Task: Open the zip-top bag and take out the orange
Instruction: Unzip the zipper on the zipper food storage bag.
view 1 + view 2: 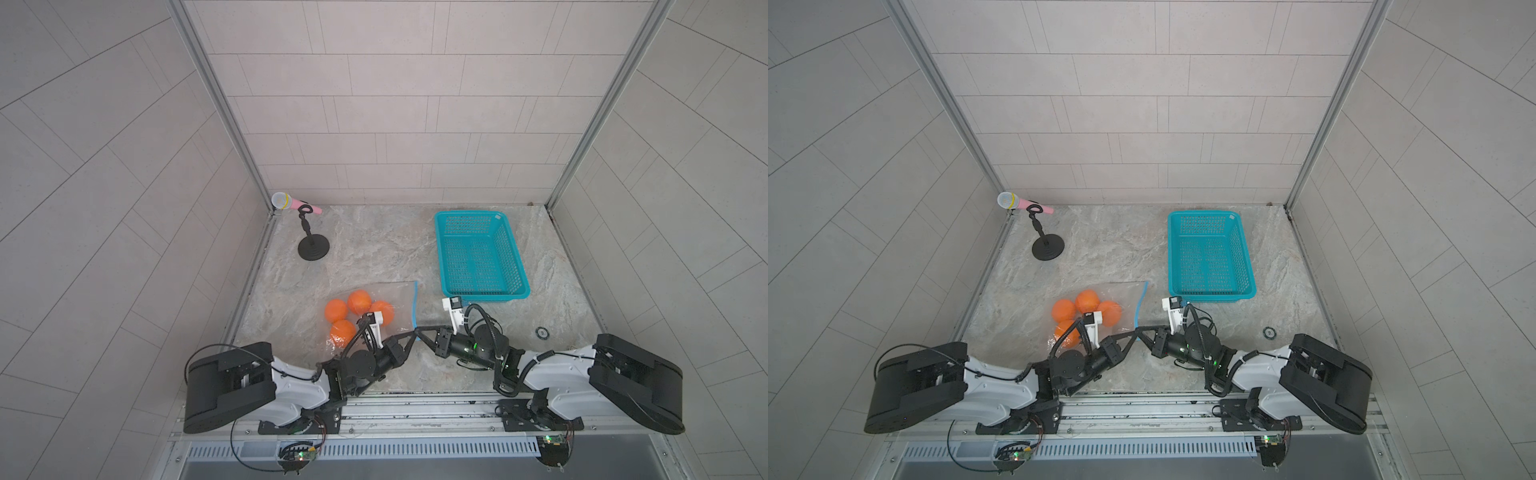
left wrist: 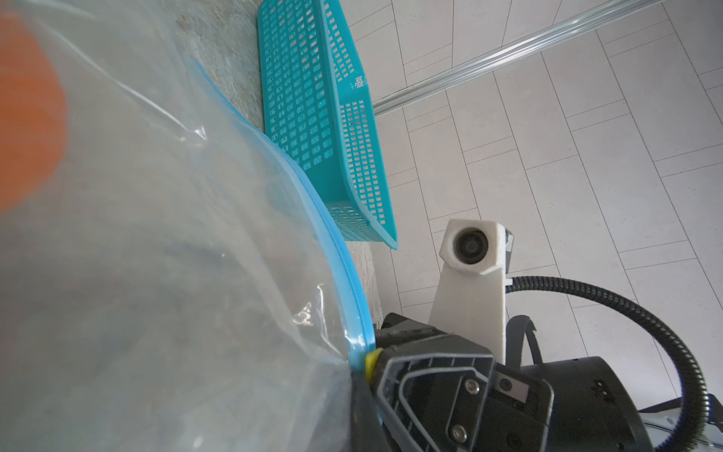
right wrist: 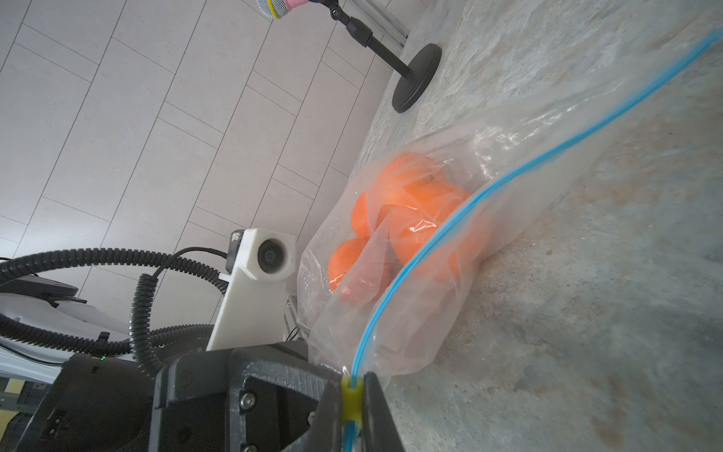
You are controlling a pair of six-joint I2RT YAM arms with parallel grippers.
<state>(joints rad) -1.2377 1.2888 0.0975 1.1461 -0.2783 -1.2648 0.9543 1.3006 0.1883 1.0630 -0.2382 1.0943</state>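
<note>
My right pincer [image 3: 352, 403] clenches the yellow tip [image 3: 351, 393] at the near end of the zip strip [image 1: 414, 303], which runs away to the far side along the right edge of the zip-top bag [image 1: 395, 293] (lying near-left, oranges [image 1: 359, 302] inside), my left pincer [image 1: 413, 331] clamped on its near corner.

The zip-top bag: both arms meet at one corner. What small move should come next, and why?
Probably the right gripper should draw the yellow slider a little way along the blue zip strip, while the left gripper holds that corner. The right gripper looks clamped on the slider, the strip reads as one closed line, and the oranges are inside the zip-top bag.
</note>
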